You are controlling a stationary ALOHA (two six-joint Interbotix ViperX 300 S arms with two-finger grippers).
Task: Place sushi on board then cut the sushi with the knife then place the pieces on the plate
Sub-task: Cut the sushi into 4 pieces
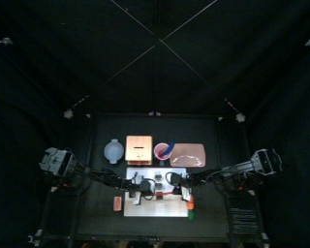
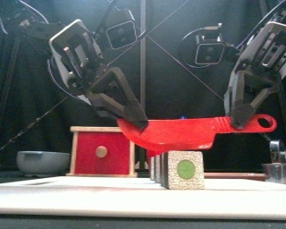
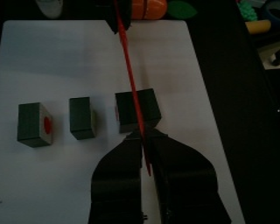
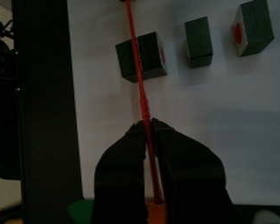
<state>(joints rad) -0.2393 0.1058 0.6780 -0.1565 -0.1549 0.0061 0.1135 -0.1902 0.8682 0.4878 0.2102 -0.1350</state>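
**White cutting board [image 2: 110, 199] up front, knife poised over the sushi**

Both grippers are clamped on the red toy knife [image 2: 175, 134]. The left gripper [image 2: 131, 119] pinches the blade's tip end and the right gripper [image 2: 241, 121] grips the handle end. The blade hangs roughly level between them, edge down.

Directly beneath its middle stands the sushi block [image 2: 181, 168] on the board, its green-centred end facing front. Blade and block are so close that I cannot tell whether they touch. From the wrist views the edge crosses the block roughly at its middle.

Two cut pieces [image 3: 81, 118] lie in a row with the block, each apart from the next. The pink tray [image 1: 190, 153] waits behind the board, beside the pink cup.

The step in hand looks like another cut. Nothing steadies the block, so both arms should press down together at one rate. The blade should stay upright and square to the roll. If one end leads, the knife will tilt and may shove the block sideways or tip it. After the cut, lifting straight up should keep the halves from dragging along.
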